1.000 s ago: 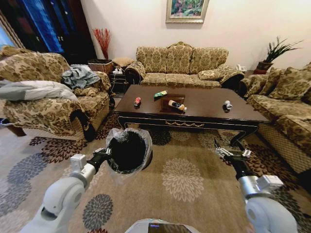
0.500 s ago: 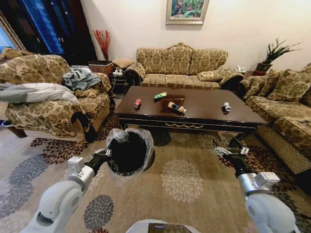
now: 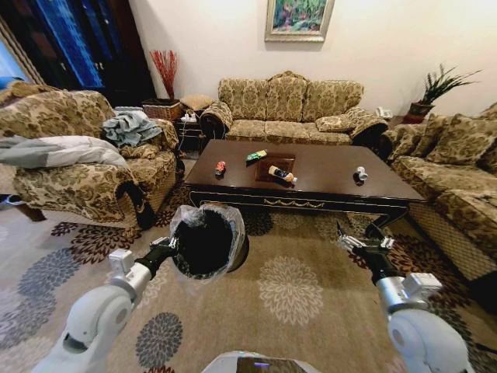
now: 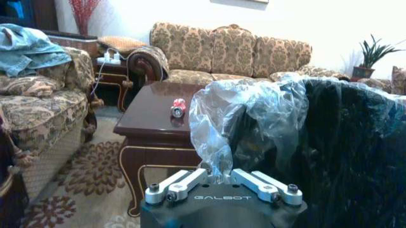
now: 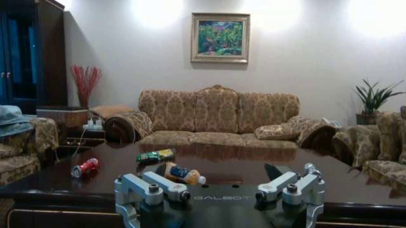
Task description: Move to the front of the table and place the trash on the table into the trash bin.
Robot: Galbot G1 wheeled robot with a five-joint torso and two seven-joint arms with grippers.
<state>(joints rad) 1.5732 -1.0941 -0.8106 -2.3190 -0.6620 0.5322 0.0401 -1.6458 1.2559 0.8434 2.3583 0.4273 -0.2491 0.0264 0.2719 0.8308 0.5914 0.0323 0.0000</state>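
The trash (image 3: pixel 283 172) lies on the table (image 3: pixel 326 175). The trash bin (image 3: pixel 203 242) hangs short of the table's near edge, clamped at its rim by the left gripper (image 4: pixel 221 184). The right gripper (image 5: pixel 219 190), jaws spread, faces the table; its wrist view shows the red can (image 5: pixel 84 167), wrapper and bottle.

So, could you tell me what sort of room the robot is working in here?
Most likely a home living room: patterned sofas stand around a low dark wooden table, a framed painting hangs on the wall, and a floral carpet covers the floor.
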